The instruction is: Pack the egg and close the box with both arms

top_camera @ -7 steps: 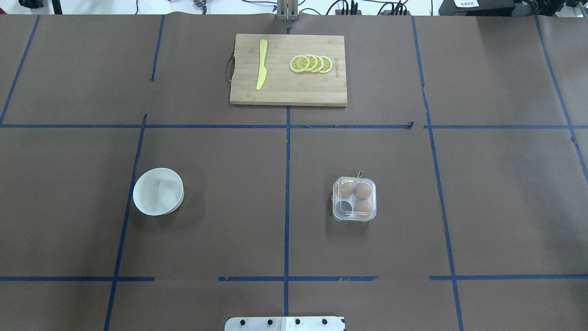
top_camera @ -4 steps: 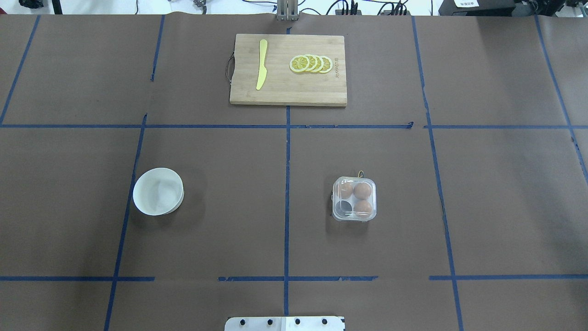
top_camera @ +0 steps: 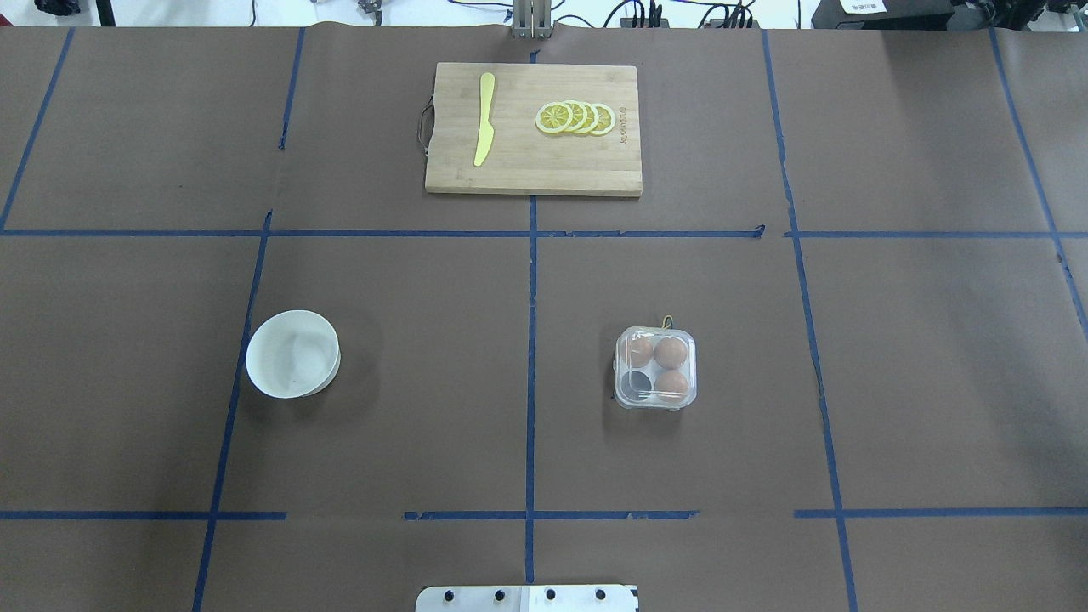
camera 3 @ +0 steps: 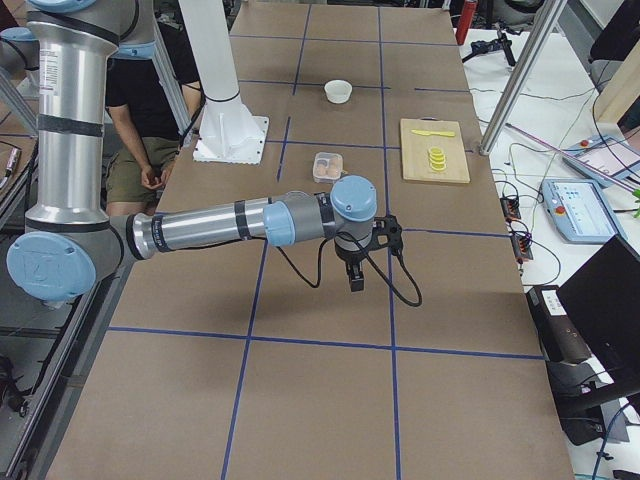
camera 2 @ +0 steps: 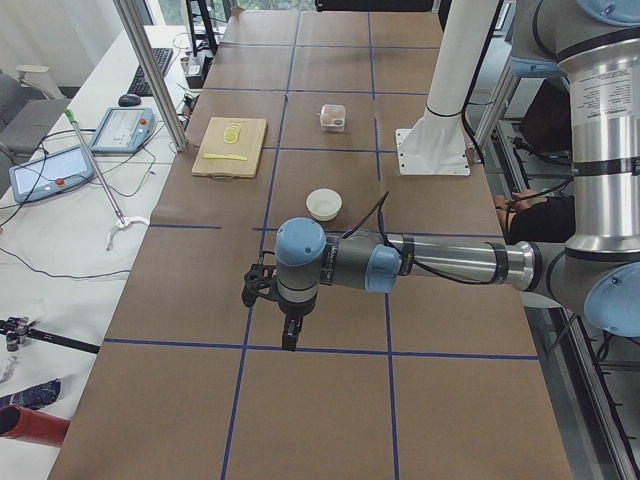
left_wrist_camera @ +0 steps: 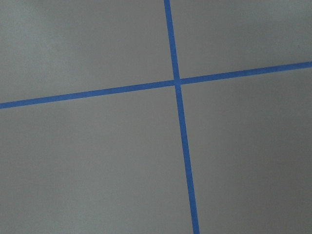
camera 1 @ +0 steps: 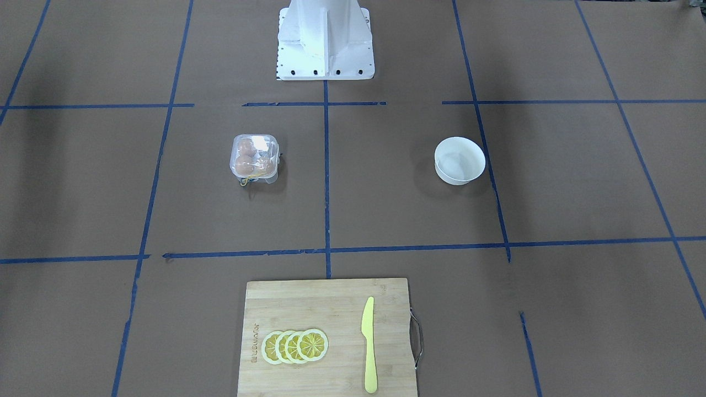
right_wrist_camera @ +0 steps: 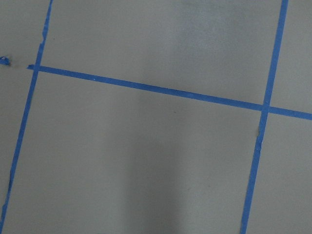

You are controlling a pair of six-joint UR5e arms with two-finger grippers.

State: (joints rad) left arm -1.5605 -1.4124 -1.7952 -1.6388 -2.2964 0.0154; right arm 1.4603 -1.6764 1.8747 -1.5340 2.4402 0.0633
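- The box point(top_camera: 655, 367) sits on the table point(top_camera: 425, 425) in the robot's right half, just right of the centre tape line.
- Three eggs point(top_camera: 671, 352) fill three of its cells. The cell nearest the robot on the left shows dark and empty.
- The bowl point(top_camera: 293, 354), well apart on the left, looks empty, so I judge that no egg is left to pack.
- The lid seems to lie down over the cells: the box reads as one square with glare on top. Whether its catch is snapped home cannot be told.
- The left gripper point(camera 2: 289, 340) hangs point-down over bare table at the left end, and the right gripper point(camera 3: 356, 284) does likewise at the right end. Both are well apart from the box.
- Only the side cameras show the grippers, so I cannot tell how far either is open, but both hold nothing. The wrist views show only table and tape.
- The step in hand, as I judge it, is making sure of the closure.
- If the lid needs a press, one gripper should steady a side wall of the box, since light plastic is likely to slide on the paper.
- The other gripper should push down gently on the edge away from the hinge, pressing over the rim and not over an egg.
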